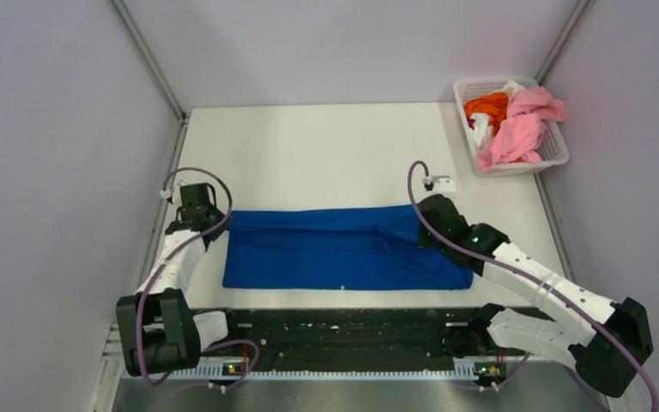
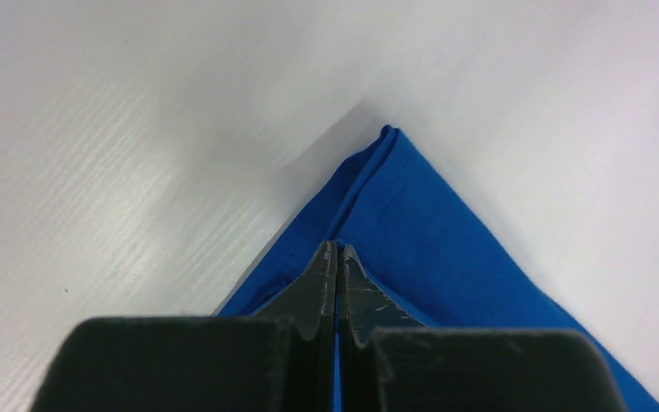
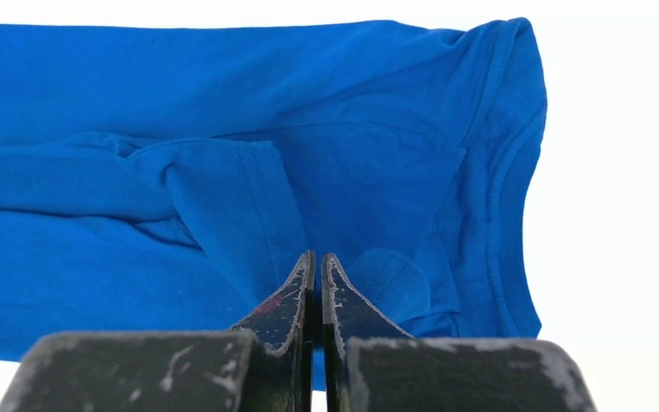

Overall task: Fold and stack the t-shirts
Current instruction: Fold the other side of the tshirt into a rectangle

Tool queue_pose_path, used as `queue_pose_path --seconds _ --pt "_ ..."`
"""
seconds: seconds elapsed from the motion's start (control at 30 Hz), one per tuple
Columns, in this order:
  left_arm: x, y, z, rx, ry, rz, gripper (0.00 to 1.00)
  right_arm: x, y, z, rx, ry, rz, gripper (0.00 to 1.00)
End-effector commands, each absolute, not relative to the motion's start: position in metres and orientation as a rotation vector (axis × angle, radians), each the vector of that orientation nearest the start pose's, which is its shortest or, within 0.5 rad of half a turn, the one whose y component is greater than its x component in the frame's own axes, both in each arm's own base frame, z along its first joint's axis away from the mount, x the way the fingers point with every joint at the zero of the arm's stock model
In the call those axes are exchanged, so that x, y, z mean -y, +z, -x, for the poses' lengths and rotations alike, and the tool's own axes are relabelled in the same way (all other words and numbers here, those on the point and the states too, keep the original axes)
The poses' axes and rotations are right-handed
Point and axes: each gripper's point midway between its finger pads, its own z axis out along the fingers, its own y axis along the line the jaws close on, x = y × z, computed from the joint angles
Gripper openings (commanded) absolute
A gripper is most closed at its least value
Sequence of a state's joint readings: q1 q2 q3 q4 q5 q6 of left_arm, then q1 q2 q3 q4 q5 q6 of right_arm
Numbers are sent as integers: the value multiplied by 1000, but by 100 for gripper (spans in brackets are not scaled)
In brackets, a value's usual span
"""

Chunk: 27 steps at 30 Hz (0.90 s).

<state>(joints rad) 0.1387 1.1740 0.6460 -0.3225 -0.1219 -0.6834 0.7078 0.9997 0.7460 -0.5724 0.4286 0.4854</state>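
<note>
The royal blue t-shirt (image 1: pixel 343 249) lies on the white table, folded into a long flat band with the plain side up. No lettering shows. My left gripper (image 1: pixel 223 220) is at its far left corner, jaws shut, and seems to pinch the folded edge (image 2: pixel 369 197). My right gripper (image 1: pixel 420 225) is in from the far right corner, jaws shut on the cloth by the sleeve and collar (image 3: pixel 446 215). Pink (image 1: pixel 523 120), orange (image 1: pixel 487 105) and white (image 1: pixel 480 130) t-shirts lie crumpled in the basket.
The white lattice basket (image 1: pixel 558 148) stands at the table's far right corner. Grey walls enclose the table on three sides. A black rail (image 1: pixel 343 330) with the arm bases runs along the near edge. Bare table lies beyond the blue shirt.
</note>
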Motion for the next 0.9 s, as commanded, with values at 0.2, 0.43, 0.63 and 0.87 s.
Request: queue_pose_path --seconds 0.2,0.43,0.63,0.87 --pt "-47 117 -337 -2098 -162 988 0 -147 113 -222 -2351 159 120 1" --pt "-52 85 -321 -2159 -88 1079 0 -184 90 -189 -2454 403 220 10" --pt "-89 116 -302 -2041 160 1231 36 -199 86 -145 -2591 558 327 67" --pt "-82 171 -302 -1968 75 1182 99 -193 132 -181 -2365 521 183 99"
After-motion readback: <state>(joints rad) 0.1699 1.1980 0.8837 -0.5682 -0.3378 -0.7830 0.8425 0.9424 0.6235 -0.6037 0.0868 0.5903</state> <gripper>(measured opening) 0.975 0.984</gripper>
